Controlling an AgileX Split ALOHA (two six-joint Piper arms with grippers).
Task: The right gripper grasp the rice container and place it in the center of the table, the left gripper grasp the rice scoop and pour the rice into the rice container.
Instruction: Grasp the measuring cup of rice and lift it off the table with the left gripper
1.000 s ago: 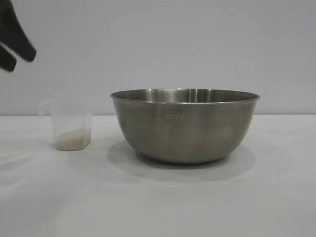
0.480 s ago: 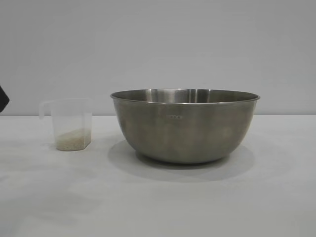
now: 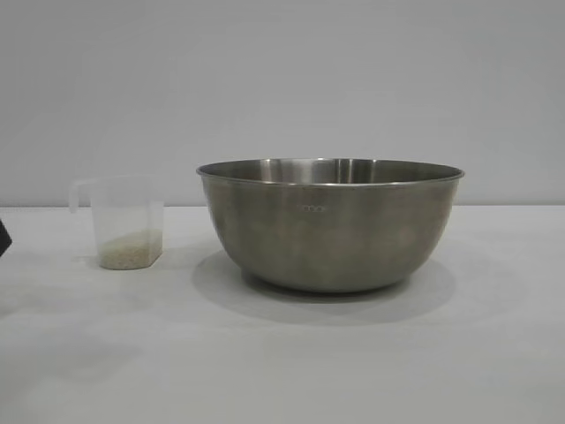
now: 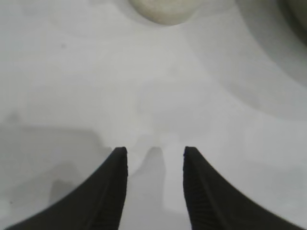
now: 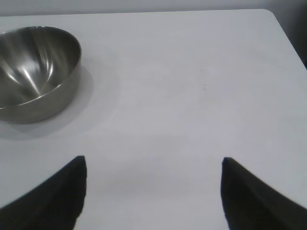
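The rice container [image 3: 331, 225], a large steel bowl, stands on the white table [image 3: 353, 371] near the middle. The rice scoop [image 3: 124, 216], a translucent cup, stands upright to its left with rice [image 3: 131, 249] in its bottom. My left gripper [image 4: 154, 151] is open and empty, low over the table and a short way from the scoop [image 4: 163, 8]. Only a dark sliver of it shows at the exterior view's left edge. My right gripper [image 5: 153, 160] is wide open and empty over bare table, well away from the container [image 5: 33, 67], and out of the exterior view.
The container's edge [image 4: 298, 12] shows in a corner of the left wrist view. The table's far corner [image 5: 268, 13] shows in the right wrist view. A plain grey wall [image 3: 282, 79] stands behind the table.
My left gripper has come down along the exterior view's left edge, from the upper corner to table height, and has almost left that view. The container and the scoop have not moved.
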